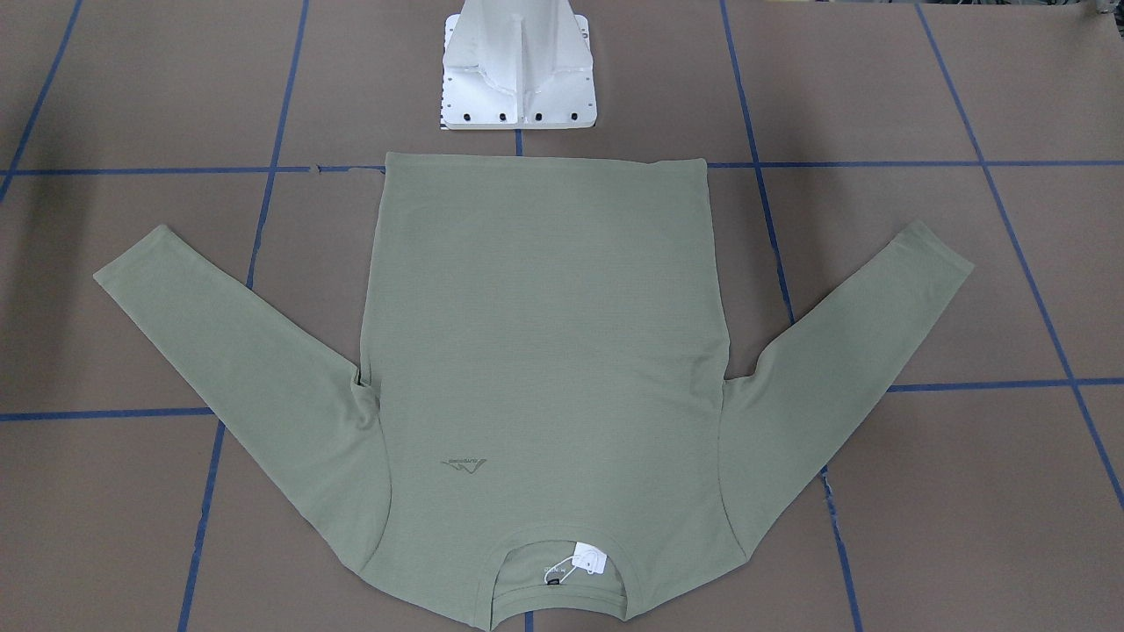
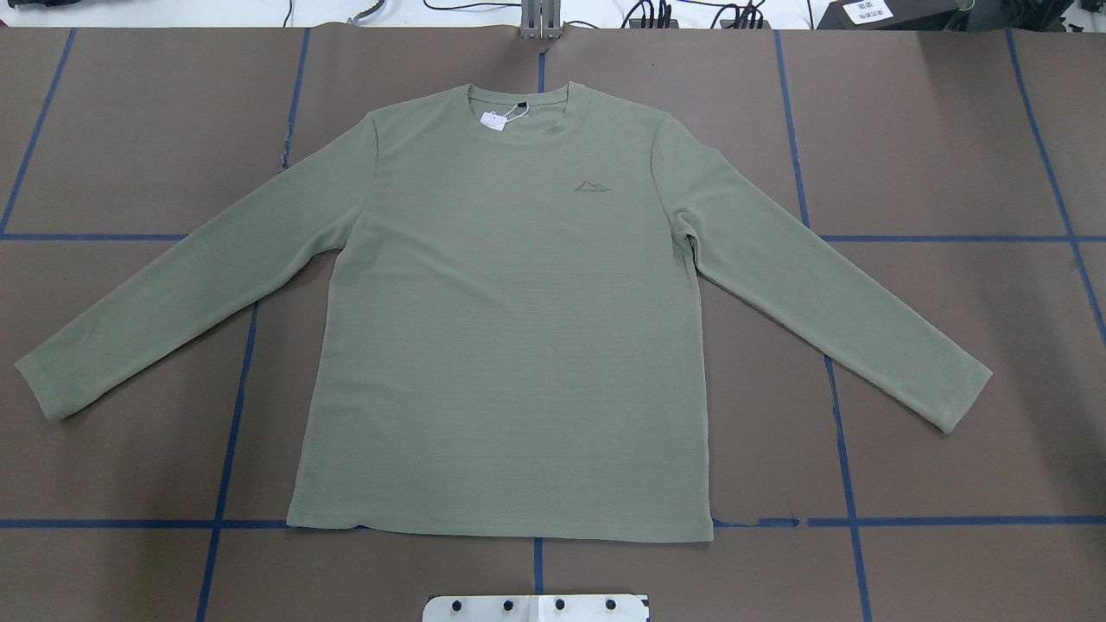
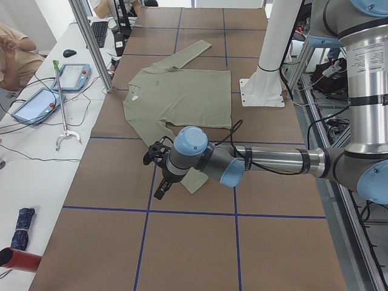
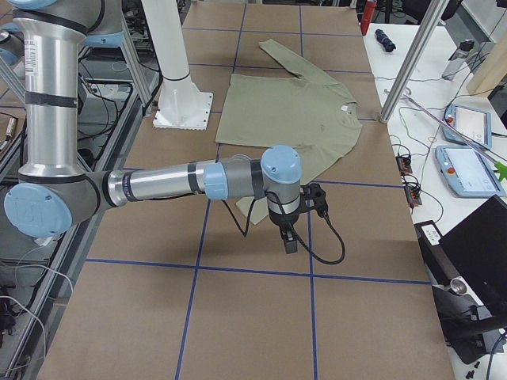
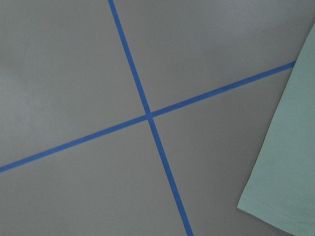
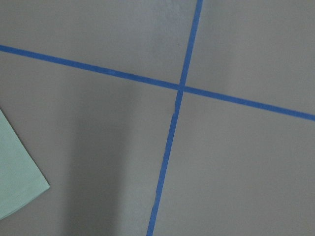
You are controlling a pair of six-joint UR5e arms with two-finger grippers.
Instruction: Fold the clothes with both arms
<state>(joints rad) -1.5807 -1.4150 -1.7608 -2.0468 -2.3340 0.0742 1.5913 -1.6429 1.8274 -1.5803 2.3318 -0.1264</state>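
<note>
Shirt (image 2: 510,345) lies flat, logo up, on the tabletop (image 2: 950,130), spread wide so each edge can be reached: hem (image 2: 501,525) nearest the pedestal (image 2: 536,607), sleeves (image 2: 173,294) splayed outward, collar (image 2: 524,131) farthest. Out past the cuffs (image 5: 275,206), left tool (image 3: 161,189) and right tool (image 4: 289,241) hover with no cloth in them; how far their jaws are parted, I cannot tell. Nothing looks folded yet.
</note>
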